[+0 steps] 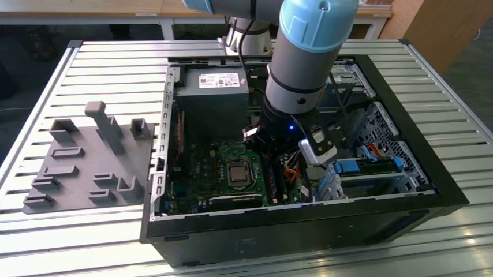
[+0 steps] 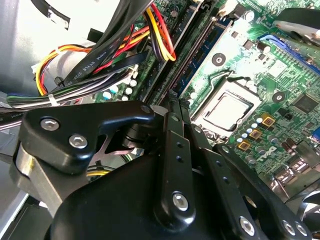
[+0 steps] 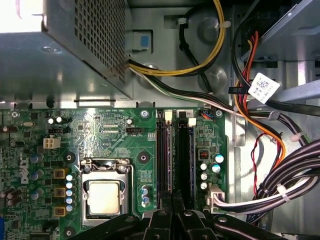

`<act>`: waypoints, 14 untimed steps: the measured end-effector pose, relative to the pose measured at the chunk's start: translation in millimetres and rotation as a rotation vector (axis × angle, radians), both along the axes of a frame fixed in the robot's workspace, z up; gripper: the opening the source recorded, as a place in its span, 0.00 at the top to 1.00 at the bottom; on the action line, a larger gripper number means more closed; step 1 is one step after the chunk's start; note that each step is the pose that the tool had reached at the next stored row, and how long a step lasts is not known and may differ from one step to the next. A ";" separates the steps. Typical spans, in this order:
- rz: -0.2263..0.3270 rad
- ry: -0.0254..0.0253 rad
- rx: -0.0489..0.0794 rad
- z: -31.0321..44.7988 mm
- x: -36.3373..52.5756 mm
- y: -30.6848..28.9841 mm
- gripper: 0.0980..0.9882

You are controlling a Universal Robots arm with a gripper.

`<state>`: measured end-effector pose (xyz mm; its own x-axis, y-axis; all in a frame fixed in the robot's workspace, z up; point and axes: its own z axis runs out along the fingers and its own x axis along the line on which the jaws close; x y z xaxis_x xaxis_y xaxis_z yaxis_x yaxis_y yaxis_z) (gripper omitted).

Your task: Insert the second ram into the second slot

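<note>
The second ram [image 2: 205,60] is a thin blue stick lying in line with the motherboard's memory slots [image 3: 185,160], and in the first wrist view it shows edge-on [image 3: 174,160]. My gripper [image 2: 180,107] has its black fingers drawn together over the memory slots, with nothing between them. The fingertips [image 3: 173,212] sit low over the slots, beside the processor socket [image 3: 104,195]. In the exterior view my arm [image 1: 297,75] reaches down into the open computer case [image 1: 431,190], above the slots [image 1: 275,182]. How deep the stick sits in its slot is hidden.
The grey power supply [image 1: 212,95] stands at the case's far end. Bundled cables [image 3: 280,165] and drive bays [image 1: 370,167] crowd the side of the slots away from the socket. A grey holder block [image 1: 85,161] lies on the slatted table at the exterior view's left.
</note>
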<state>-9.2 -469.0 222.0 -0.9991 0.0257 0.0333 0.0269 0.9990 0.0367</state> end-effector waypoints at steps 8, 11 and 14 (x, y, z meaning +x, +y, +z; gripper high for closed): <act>0.000 0.0000 0.000 -4.3 0.1 -0.2 0.98; 0.000 0.0000 0.000 -4.3 0.0 -0.2 0.98; 0.000 0.0000 0.000 -4.3 0.1 -0.2 0.89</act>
<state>-9.2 -469.2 217.6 -0.9991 0.0257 0.0333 0.0269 0.9990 0.0364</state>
